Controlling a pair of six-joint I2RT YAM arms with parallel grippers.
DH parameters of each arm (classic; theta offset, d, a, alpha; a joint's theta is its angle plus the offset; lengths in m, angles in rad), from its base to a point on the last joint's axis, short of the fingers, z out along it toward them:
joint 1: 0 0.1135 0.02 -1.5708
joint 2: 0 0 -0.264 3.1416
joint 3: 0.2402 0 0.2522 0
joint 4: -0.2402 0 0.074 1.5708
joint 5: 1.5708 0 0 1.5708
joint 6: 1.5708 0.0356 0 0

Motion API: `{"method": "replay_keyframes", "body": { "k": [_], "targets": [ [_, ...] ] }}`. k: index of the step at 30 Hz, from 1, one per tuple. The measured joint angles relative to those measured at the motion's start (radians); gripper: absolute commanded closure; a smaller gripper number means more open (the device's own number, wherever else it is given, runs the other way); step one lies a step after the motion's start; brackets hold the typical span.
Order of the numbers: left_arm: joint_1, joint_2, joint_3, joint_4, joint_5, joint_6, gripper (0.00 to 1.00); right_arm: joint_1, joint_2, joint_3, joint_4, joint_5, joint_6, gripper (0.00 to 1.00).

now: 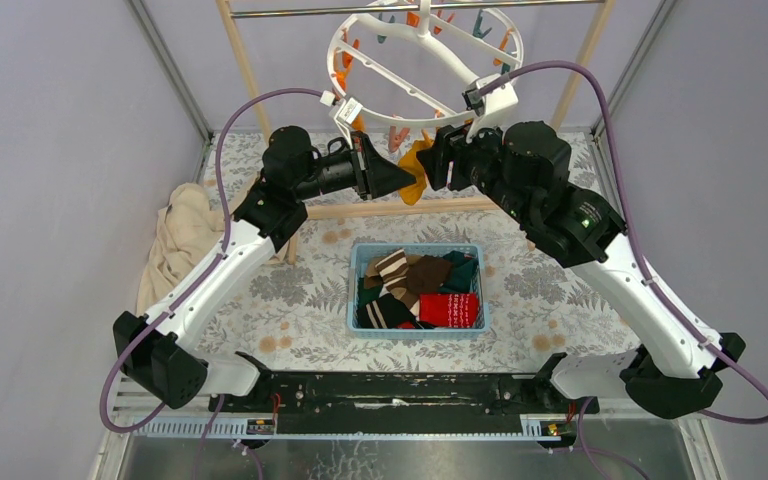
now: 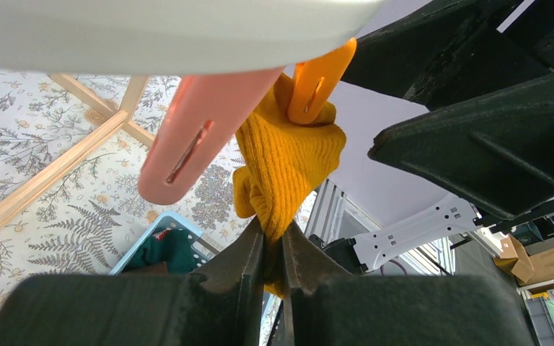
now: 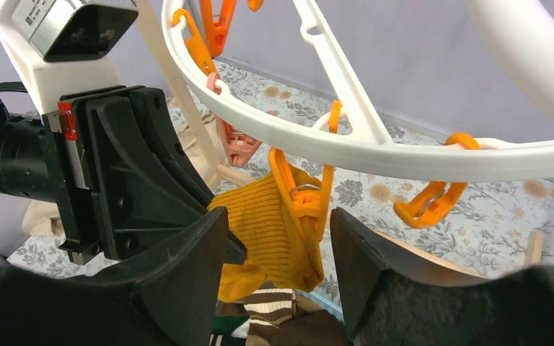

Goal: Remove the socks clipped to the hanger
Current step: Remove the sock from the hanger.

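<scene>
Hanging above fern-print tabletop point(image 1: 280, 300), white hanger point(image 1: 422, 32); lavender walls point(image 1: 50, 150).

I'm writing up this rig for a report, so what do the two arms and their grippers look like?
The left arm and right arm have white shells, black joints and black bases. The left gripper and right gripper are black, with broad wedge-shaped fingers. A purple cable loops from each wrist, beside a white camera bracket. The right arm has a small green light.
</scene>
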Motion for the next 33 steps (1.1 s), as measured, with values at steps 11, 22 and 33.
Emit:
{"method": "replay_keyframes", "body": {
  "k": [11, 22, 33],
  "targets": [
    [0.000, 0.000, 0.000, 0.001, 0.000, 0.000, 0.82, 0.011, -0.002, 0.004, -0.003, 0.097, -0.024, 0.41],
    [0.000, 0.000, 0.000, 0.001, 0.001, 0.000, 0.82, 0.011, 0.005, 0.015, 0.002, 0.122, -0.032, 0.39],
    [0.000, 0.000, 0.000, -0.001, 0.011, 0.000, 0.82, 0.011, 0.059, 0.048, 0.019, 0.126, -0.044, 0.39]
  ]
}}
